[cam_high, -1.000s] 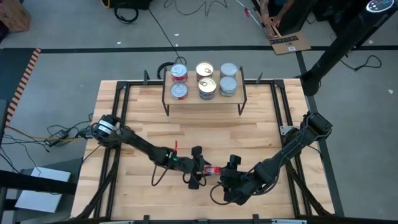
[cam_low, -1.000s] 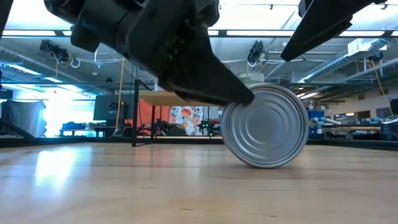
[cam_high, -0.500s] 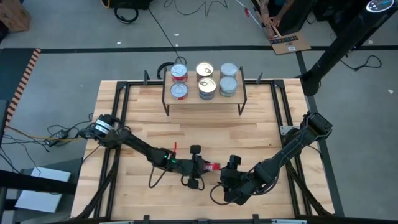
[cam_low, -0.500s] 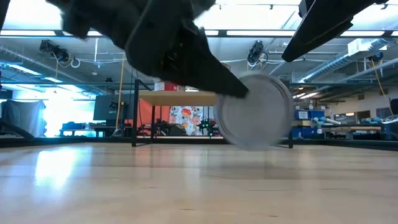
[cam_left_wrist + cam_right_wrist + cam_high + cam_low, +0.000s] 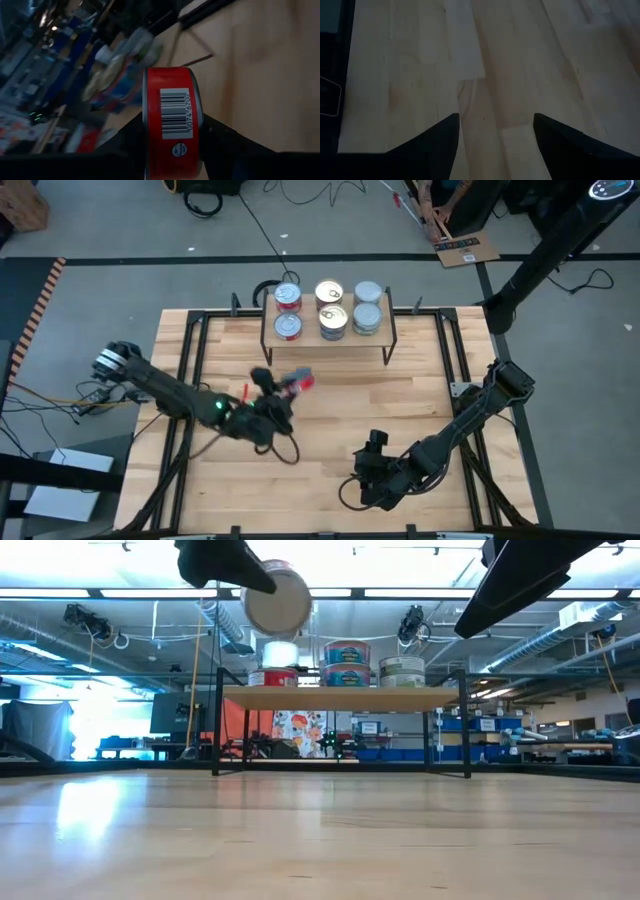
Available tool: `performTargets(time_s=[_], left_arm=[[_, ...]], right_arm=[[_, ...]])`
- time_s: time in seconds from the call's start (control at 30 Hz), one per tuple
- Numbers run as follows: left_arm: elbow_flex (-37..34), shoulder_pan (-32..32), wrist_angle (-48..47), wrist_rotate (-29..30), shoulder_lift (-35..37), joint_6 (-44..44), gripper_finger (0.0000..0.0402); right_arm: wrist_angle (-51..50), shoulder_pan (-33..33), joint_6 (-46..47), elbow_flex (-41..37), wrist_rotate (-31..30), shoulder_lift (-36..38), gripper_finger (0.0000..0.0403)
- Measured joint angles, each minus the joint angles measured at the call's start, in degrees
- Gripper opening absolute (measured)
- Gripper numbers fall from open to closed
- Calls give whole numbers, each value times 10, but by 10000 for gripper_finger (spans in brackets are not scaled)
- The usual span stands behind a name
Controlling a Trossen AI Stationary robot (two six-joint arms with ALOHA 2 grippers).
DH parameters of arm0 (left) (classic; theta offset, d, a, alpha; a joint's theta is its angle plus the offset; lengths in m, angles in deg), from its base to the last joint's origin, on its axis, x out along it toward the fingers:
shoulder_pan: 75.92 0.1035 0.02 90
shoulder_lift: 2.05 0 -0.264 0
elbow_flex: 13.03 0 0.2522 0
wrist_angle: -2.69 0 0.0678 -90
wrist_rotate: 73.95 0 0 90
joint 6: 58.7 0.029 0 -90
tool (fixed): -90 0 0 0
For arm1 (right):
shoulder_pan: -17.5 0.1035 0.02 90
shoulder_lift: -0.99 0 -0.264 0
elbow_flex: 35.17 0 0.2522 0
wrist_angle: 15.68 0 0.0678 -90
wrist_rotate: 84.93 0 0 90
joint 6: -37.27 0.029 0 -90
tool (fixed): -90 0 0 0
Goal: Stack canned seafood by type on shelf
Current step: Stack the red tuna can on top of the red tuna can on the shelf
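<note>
Left gripper (image 5: 290,383) is up off the table, over its middle and short of the shelf (image 5: 328,338) — its two fingers are clamped on the flat ends of a red-sided can (image 5: 300,381), held on edge. From the left wrist camera the red can (image 5: 172,125) fills the space between the dark fingers, barcode label facing the lens, the shelf's cans blurred beyond it. From table height the held can (image 5: 277,600) shows its pale round end, hanging above and a little left of the shelf's left-hand cans. The shelf board (image 5: 340,696) stands on thin black legs at the far side of the wooden table (image 5: 420,395). Cans sit on it in two rows of three, most of them stacked two high: red-sided ones (image 5: 288,298) at the left, gold-topped ones (image 5: 329,293) in the middle, silver-topped ones (image 5: 367,293) at the right. Right gripper (image 5: 372,448) rests low near the table's front edge, right of centre — fingers (image 5: 430,145) spread apart with only bare wood between them, nothing held.
</note>
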Motion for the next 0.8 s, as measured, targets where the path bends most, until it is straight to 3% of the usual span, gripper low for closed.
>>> performTargets(time_s=[0.3, 0.47, 0.8], left_arm=[[0, 124, -11, 2, 27, 153, 146], [0, 189, -8, -4, 27, 193, 146], [0, 298, 1, -82, 22, 226, 146]], right_arm=[[5, -9, -14, 0, -4, 0, 246], [9, -9, -25, 0, -5, 0, 245], [21, -10, -39, 0, -7, 0, 243]])
